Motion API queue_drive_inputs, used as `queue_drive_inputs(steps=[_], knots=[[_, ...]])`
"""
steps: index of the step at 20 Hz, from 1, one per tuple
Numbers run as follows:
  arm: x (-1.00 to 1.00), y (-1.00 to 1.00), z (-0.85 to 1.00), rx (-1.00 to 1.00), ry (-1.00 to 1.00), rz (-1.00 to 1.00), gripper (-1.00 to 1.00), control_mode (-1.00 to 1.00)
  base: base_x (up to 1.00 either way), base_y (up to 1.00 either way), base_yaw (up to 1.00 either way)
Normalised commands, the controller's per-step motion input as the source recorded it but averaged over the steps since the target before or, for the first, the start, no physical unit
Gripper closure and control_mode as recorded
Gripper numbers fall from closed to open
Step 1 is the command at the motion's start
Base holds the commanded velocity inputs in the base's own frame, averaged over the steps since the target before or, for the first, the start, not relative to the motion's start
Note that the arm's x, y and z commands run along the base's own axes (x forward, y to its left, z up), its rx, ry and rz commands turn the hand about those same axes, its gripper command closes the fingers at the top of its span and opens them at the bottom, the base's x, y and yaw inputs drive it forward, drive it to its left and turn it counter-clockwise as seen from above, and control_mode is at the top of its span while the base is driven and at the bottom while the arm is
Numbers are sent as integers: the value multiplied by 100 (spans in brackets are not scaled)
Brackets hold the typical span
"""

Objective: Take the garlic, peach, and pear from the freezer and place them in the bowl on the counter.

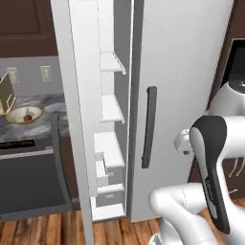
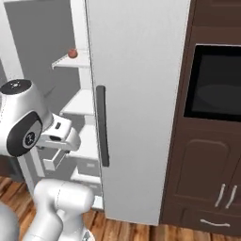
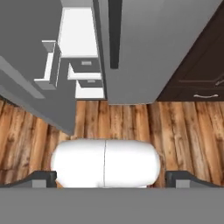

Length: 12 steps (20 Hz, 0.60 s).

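Even, flat rendered light — soft shadows, no glare, slightly coarse, low-resolution pictures.

The arm is folded close over its base, hand [image 3: 112,178] aimed downward (fingers spread wide, empty).

The freezer [image 1: 112,143] stands open between its swung door [image 1: 79,119] and the shut fridge door [image 1: 177,72].

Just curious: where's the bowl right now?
In the left base view, the bowl sits on the counter, far left, beside the open freezer.
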Motion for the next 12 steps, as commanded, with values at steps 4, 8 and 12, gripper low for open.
queue_drive_inputs(steps=[4,8,12], knots=[[0,0,0,0,0,0,-100,100,99,-23,12],[0,0,0,0,0,0,-100,100,90,-11,13],[0,0,0,0,0,0,-100,100,62,-1,10]])
